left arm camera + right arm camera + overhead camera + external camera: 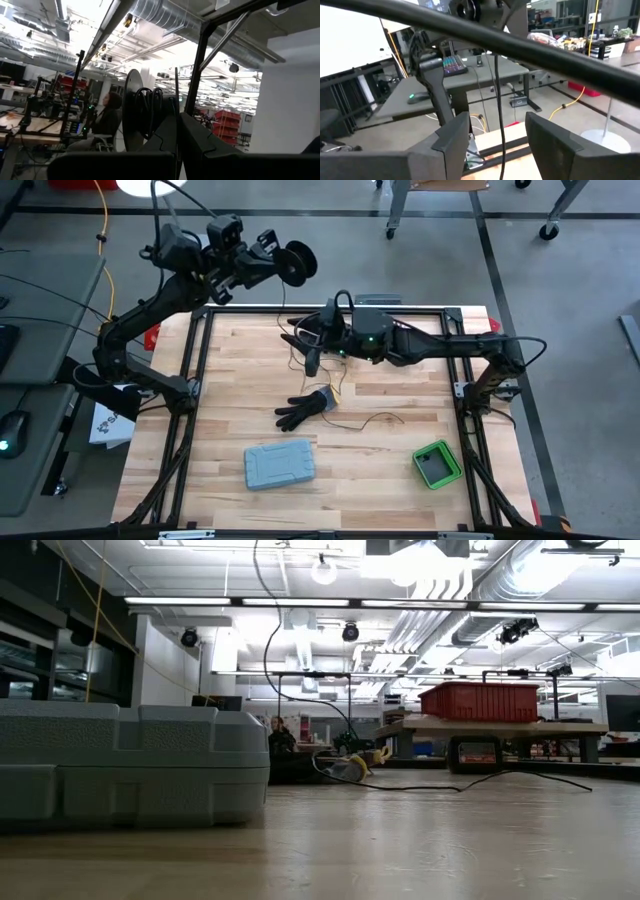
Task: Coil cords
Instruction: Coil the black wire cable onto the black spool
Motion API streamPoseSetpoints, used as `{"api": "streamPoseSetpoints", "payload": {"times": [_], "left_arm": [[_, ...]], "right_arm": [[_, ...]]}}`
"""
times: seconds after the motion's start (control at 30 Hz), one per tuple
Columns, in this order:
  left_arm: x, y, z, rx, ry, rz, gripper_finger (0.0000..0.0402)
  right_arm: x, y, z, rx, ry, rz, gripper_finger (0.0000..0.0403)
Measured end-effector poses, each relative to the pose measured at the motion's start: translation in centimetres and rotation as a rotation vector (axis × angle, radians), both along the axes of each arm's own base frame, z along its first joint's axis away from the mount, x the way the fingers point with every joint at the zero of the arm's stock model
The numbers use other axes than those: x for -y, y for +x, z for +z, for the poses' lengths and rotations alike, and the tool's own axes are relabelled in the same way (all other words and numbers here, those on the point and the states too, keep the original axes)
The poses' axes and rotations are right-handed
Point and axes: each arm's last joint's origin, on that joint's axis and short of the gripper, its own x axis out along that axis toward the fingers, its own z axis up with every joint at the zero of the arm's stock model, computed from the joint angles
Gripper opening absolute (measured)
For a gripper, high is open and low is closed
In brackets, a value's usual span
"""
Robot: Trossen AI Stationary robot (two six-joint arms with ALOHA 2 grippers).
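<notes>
I hold my left tool (272,248) clenched on a black round spool (297,262) above the wooden worktop's (400,490) far edge. My right tool (310,352) hangs released. The thin dark cord (375,420) lies mostly loose mid-worktop beside a black glove (303,409); coiling looks barely begun. Nearer boxes leave room.

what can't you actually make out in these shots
- Cord: in the high view too thin to follow past the black glove.
- Spool at the left gripper: in the left wrist view the shut fingers cover its lower part.
- Grey case: fills the low view's left, hiding the table behind; both grippers are out of that view.
- Right gripper: whether the cord touches its open fingers is unclear.
</notes>
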Motion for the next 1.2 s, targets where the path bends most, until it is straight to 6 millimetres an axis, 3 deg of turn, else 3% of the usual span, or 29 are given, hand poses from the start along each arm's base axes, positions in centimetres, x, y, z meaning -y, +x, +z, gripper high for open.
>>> {"api": "streamPoseSetpoints", "payload": {"times": [0.27,0.77,0.9,1.07,1.2], "left_arm": [[0.8,0.5,0.0,0.019,-0.005,0.002,0.0000],[1.7,0.9,0.1,0.051,-0.008,0.028,0.0000],[1.7,0.9,0.1,0.051,-0.008,0.028,0.0000],[1.7,0.9,0.1,0.052,-0.005,0.031,0.0000],[1.0,0.7,0.1,0.051,-0.001,0.058,0.0000]], "right_arm": [[0.6,-0.1,-0.5,-0.075,-0.067,-0.060,0.0188],[0.1,0.0,-0.9,-0.107,-0.051,0.013,0.0182],[-0.5,0.0,-1.0,-0.120,-0.053,0.006,0.0135],[-1.1,-0.1,-1.1,-0.130,-0.055,-0.025,0.0021],[-2.2,-0.8,-0.5,-0.126,-0.071,-0.097,0.0005]]}}
